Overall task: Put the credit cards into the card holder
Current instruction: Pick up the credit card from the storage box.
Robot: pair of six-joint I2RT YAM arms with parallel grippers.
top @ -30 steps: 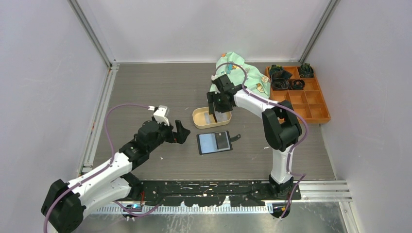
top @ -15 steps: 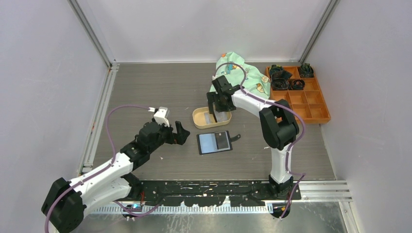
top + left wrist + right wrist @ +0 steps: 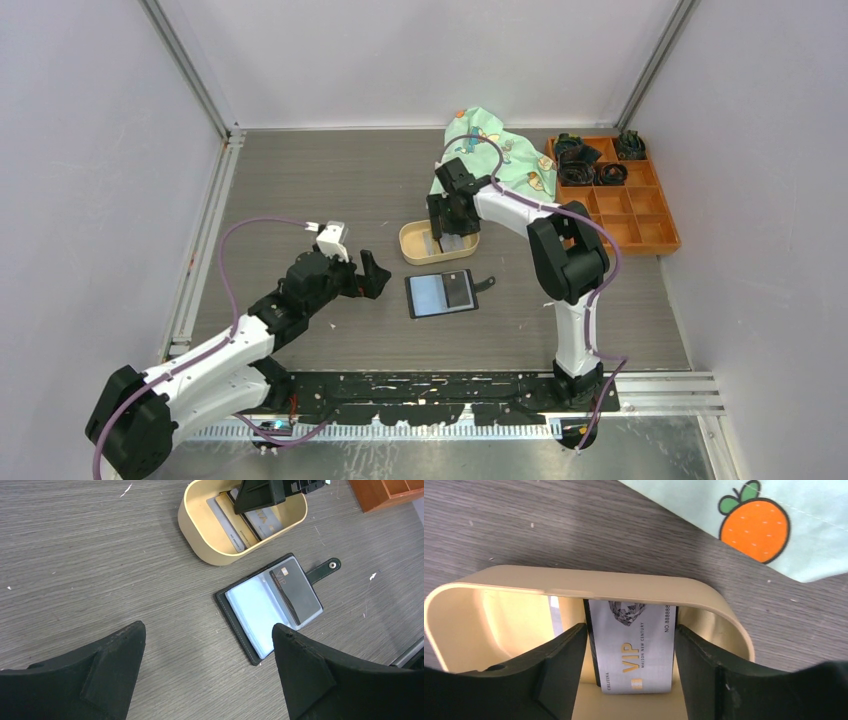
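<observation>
The black card holder (image 3: 441, 293) (image 3: 272, 605) lies open on the table, a dark card (image 3: 297, 592) in its right pocket. Behind it stands a tan oval tray (image 3: 405, 245) (image 3: 200, 550) (image 3: 574, 582) with credit cards (image 3: 235, 522) lying in it. My right gripper (image 3: 447, 225) (image 3: 630, 630) reaches down into the tray, its fingers not yet closed on both long edges of a silver VIP credit card (image 3: 634, 640) that leans on the tray wall over a dark card. My left gripper (image 3: 372, 272) (image 3: 207, 627) hovers open left of the card holder, holding nothing.
A mint cloth with fruit prints (image 3: 495, 150) (image 3: 774, 520) lies just behind the tray. An orange compartment box (image 3: 620, 195) with black items in its back cells sits at the right. White walls and metal rails bound the table.
The right gripper has shifted slightly left and lower into the tray, its jaws closing in on the silver card. The left arm has hardly moved.
</observation>
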